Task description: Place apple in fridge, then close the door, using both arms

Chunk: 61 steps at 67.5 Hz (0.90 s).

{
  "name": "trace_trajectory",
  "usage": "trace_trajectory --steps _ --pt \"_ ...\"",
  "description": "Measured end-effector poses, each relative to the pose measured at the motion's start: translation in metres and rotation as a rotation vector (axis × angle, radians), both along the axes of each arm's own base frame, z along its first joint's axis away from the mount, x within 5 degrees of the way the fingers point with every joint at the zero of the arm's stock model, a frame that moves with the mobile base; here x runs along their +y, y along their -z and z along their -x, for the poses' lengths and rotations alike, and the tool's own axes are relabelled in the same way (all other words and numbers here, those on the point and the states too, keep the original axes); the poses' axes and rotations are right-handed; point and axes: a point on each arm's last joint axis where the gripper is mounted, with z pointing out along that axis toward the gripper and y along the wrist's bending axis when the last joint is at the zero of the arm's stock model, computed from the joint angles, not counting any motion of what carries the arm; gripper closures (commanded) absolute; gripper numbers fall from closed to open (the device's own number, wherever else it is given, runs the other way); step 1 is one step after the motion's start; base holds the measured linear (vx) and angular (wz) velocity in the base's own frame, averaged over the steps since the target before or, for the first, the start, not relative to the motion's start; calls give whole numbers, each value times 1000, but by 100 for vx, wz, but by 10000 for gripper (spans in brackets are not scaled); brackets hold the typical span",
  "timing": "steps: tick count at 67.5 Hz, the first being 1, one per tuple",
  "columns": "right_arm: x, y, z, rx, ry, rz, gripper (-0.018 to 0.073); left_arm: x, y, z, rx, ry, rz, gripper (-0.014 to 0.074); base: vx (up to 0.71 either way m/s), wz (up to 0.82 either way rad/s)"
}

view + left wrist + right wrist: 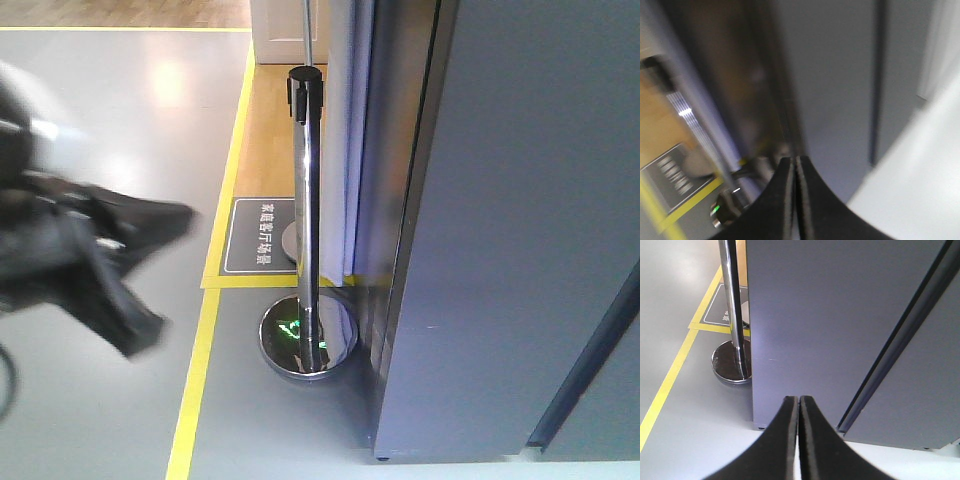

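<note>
While pressed shut and empty, left hand [795, 162] and right hand [798, 401] before the dark grey fridge [830, 315].

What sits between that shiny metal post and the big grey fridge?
Nothing visible separates the post's round base from the fridge, seen in the right wrist view.

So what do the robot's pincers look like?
Both are black. The right pincer has two long, flat fingers that curve outward toward the bottom, like a narrow tent. The left pincer has the same shape. In the front view the arm is a dark, blurry shape.
</note>
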Motion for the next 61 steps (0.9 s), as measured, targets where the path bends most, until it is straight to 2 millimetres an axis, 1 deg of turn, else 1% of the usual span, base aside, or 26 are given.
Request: trace_trajectory --steps 3,6,9,15,17,23,24,25,26,29,32,35,38,49,55,61 --pt "0 0 0 2 0 0 561 13 1 2 -5 -70 14 602 0 0" --pt "0 0 0 2 0 0 561 27 8 6 -10 -140 23 602 0 0" --pt "0 0 0 2 0 0 561 39 18 10 -12 -200 28 602 0 0" --pt "0 0 0 2 0 0 561 64 35 29 -56 -309 72 602 0 0" --pt "0 0 0 2 0 0 561 72 45 37 -68 -344 84 602 0 0" --pt "0 0 0 2 0 0 561 90 61 60 -133 -424 123 602 0 0" --pt "0 0 0 2 0 0 561 92 67 63 -134 -436 123 602 0 0" --pt "0 0 0 2 0 0 561 95 69 68 -153 -453 132 602 0 0" --pt "0 0 0 2 0 0 561 97 76 71 -154 -466 133 602 0 0" --pt "0 0 0 2 0 0 561 103 85 81 -182 -500 144 602 0 0" --pt "0 0 0 2 0 0 561 107 96 88 -194 -537 147 602 0 0" --pt "0 0 0 3 0 0 561 111 111 95 -196 -575 155 602 0 0" --pt "0 0 0 3 0 0 561 113 121 101 -211 -603 170 602 0 0" --pt "0 0 0 5 0 0 561 119 160 112 -232 -693 233 602 0 0" --pt "0 0 0 5 0 0 561 120 171 113 -263 -709 269 602 0 0" --pt "0 1 0 7 -1 -1 561 120 167 113 -331 -705 296 602 0 0"
